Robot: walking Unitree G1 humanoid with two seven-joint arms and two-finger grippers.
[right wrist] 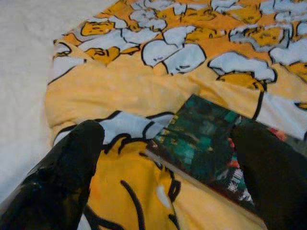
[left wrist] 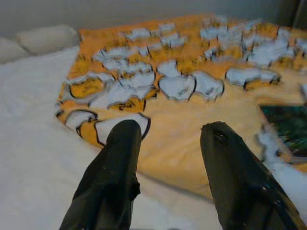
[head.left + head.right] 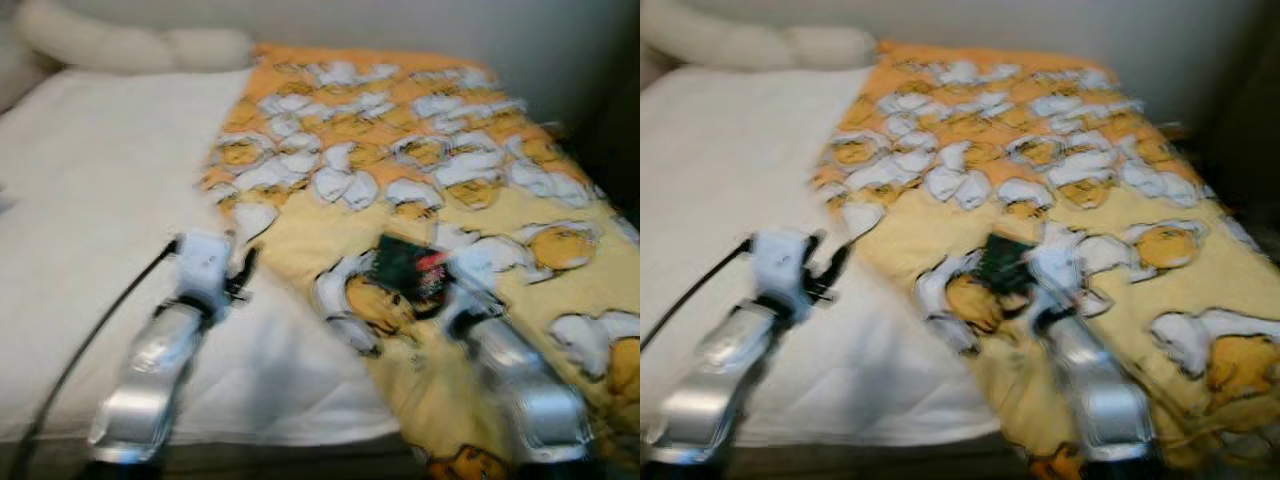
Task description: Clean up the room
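Right end effector (image 1: pixel 168 167), fingers spread, hovers over the dark book (image 3: pixel 410 272) on the blanket (image 3: pixel 420 190) at the bed's (image 3: pixel 90 200) right; left end effector (image 2: pixel 168 158) open; grasp should straddle the book's edge squarely.

Bed (image 3: pixel 90 230) with a blanket (image 3: pixel 420 180) spread over its right half; pillows (image 3: pixel 130 45) lie at the far end, against the wall (image 3: pixel 420 25). A book (image 1: pixel 206 139) rests on the blanket, just ahead of the right gripper (image 1: pixel 168 158). The left gripper (image 2: pixel 168 158) hovers near the blanket's left edge.
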